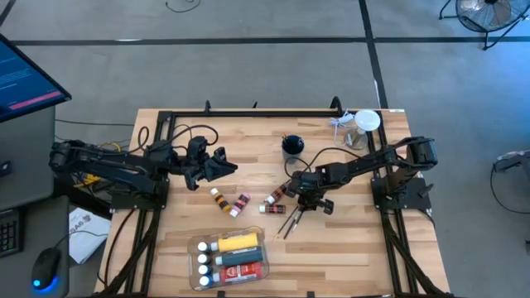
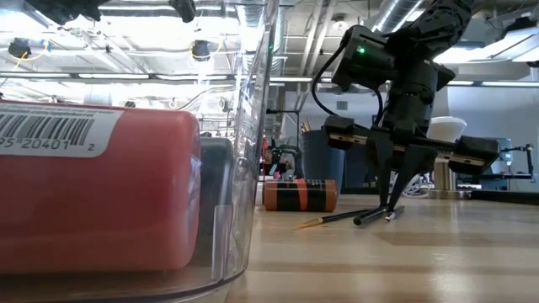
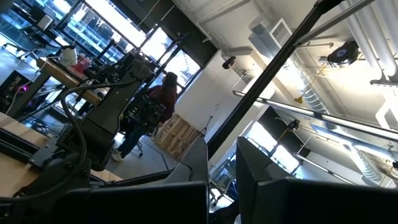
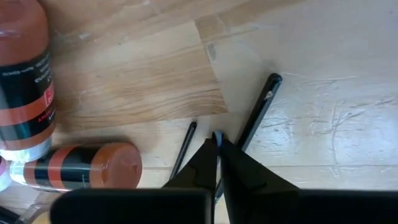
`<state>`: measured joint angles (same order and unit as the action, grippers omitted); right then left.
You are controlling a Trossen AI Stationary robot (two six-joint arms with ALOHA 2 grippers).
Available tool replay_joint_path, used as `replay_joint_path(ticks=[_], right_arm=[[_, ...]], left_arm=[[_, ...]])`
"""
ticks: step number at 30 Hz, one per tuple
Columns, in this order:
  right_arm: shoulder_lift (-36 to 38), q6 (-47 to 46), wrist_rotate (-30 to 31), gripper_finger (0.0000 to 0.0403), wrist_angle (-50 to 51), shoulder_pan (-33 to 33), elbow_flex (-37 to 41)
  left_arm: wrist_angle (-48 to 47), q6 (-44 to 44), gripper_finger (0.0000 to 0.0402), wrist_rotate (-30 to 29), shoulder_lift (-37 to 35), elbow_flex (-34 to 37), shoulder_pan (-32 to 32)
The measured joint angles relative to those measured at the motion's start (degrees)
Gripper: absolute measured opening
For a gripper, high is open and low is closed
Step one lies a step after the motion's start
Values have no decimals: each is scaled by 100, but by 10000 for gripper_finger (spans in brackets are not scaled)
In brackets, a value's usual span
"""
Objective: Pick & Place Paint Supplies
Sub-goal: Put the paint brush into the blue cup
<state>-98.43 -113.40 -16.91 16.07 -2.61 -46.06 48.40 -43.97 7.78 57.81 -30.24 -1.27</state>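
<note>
Several thin dark-handled brushes (image 1: 289,222) lie fanned on the wooden table. My right gripper (image 4: 217,142) points steeply down at their handle ends, shut on one brush (image 4: 217,133). Two other handles (image 4: 257,112) (image 4: 185,148) lie on either side of its fingers. Brown and black paint bottles (image 4: 74,167) (image 4: 23,74) lie close by. More small bottles (image 1: 218,199) (image 1: 241,204) lie at mid-table. My left gripper (image 1: 230,168) hangs shut and raised over the table's left part, holding nothing. My right gripper pinches a thin brush at its handle end (image 4: 217,133) between the very tips of its two fingers (image 2: 394,195). The fingers come from above, slanting down. The brush lies on the table; only its end shows beyond the fingertips.
A clear tray (image 1: 260,267) with a yellow bottle and other tubes stands near the front edge. A dark cup (image 1: 291,147) and a clear jar with white lid (image 1: 365,124) stand at the back. A black frame (image 1: 248,113) borders the far side. A person stands in the room beyond.
</note>
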Motion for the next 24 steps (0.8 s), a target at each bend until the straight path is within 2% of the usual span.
replay_joint_path(ticks=[6, 13, 24], right_arm=[[20, 135, 10, 3, -36, -25, 4], [171, 103, 392, 1, 42, -160, 23], [396, 107, 658, 0, 38, -150, 28]], left_arm=[[0, 0, 2, 1, -1, 0, 1], [1, 0, 2, 0, -1, 0, 0], [0, -1, 2, -1, -1, 0, 0]])
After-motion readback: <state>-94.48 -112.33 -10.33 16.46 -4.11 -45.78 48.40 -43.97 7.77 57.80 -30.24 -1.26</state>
